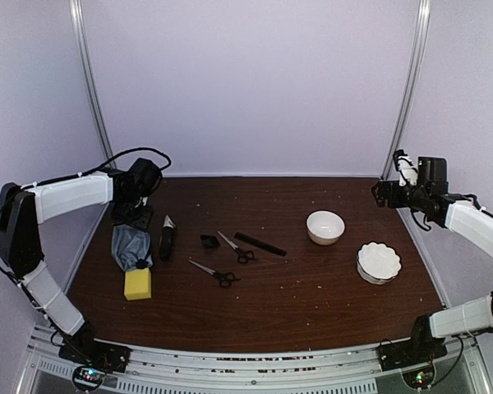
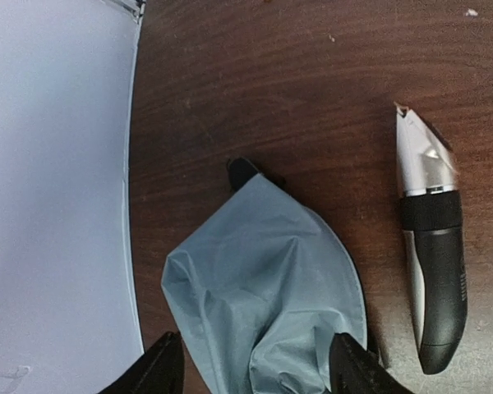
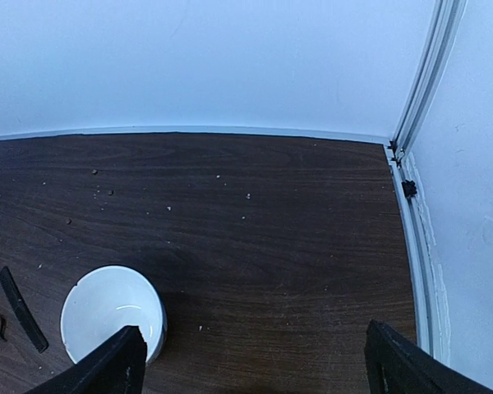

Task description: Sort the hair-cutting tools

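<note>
Dark wood-grain counter [image 1: 312, 304], pale walls all round, and an arm at each side of the overhead view. At the left edge, the left arm [image 1: 70, 195] reaches down over the crumpled grey zip pouch [image 1: 131, 246]. On its wrist view the two black fingertips [image 2: 160, 369] stand apart at the bottom of the frame with the pouch's lower end between them. So the left jaws are released, not clamped, though whether the tips brush the fabric I can't tell.

Just below the pouch sits a yellow sponge block [image 1: 138, 284]. Right beside the pouch lies the black clipper [image 1: 166, 238], pale blade end pointing up the frame. Toward centre comes the tiny black attachment [image 1: 209, 241], then the black-handled scissors [image 1: 237, 247], with the slim black comb [image 1: 260, 244] just to their right, lying on a slant. The second scissors [image 1: 214, 272] lie lower, below the attachment. All five tools lie loose on the counter, well apart from both bowls.

Right of centre is a round white bowl [image 1: 325, 227], and to its lower right a scalloped white bowl [image 1: 379, 262]. The right arm [image 1: 476, 228] hangs high at the right edge. The right jaws are spread wide and grasp nothing.
</note>
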Controlling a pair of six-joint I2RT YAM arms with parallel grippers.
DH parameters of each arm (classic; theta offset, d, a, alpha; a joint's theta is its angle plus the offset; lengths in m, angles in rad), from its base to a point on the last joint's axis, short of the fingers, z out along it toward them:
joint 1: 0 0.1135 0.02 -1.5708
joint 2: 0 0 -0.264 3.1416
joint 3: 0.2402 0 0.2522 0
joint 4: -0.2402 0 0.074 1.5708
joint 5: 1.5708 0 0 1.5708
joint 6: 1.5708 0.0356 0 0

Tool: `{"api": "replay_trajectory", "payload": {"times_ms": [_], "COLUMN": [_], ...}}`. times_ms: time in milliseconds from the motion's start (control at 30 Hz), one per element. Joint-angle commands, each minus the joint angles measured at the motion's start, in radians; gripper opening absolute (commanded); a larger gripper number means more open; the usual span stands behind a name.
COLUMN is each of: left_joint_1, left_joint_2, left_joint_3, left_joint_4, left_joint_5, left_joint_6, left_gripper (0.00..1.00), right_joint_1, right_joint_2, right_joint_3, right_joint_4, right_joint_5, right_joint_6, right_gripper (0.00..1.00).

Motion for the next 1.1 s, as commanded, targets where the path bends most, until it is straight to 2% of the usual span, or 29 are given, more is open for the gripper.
{"api": "replay_trajectory", "payload": {"times_ms": [0, 233, 567, 700, 933, 1067], "left_joint_1": [0.001, 0.0, -0.022, -0.025, -0.031, -0.037], "left_joint_2": [0.088, 0.246, 0.371, 0.388, 0.291, 0.139], "left_joint_3": [0.063, 0.128, 0.191, 0.189, 0.189, 0.188], "left_joint_4": [-0.08, -0.111, -0.15, -0.161, -0.245, -0.266], "left_joint_5": [0.011, 0.039, 0.021, -0.002, -0.038, 0.036], "left_joint_6": [-0.051, -0.068, -0.078, -0.081, -0.087, -0.056], "left_gripper": [0.66, 0.66, 0.64, 0.51, 0.0, 0.0], "right_joint_1": [0.011, 0.014, 0.017, 0.017, 0.017, 0.019], "right_joint_2": [-0.005, 0.001, 0.054, 0.065, 0.063, 0.06], "right_joint_3": [-0.017, -0.024, -0.004, 0.002, 0.001, -0.004], "right_joint_4": [0.046, 0.058, 0.047, 0.042, 0.04, 0.046], "right_joint_5": [-0.054, -0.086, -0.128, -0.136, -0.141, -0.185], "right_joint_6": [-0.018, -0.033, -0.039, -0.04, -0.038, -0.043], "right_gripper": [0.94, 0.94, 0.93, 0.93, 0.92, 0.88]}}
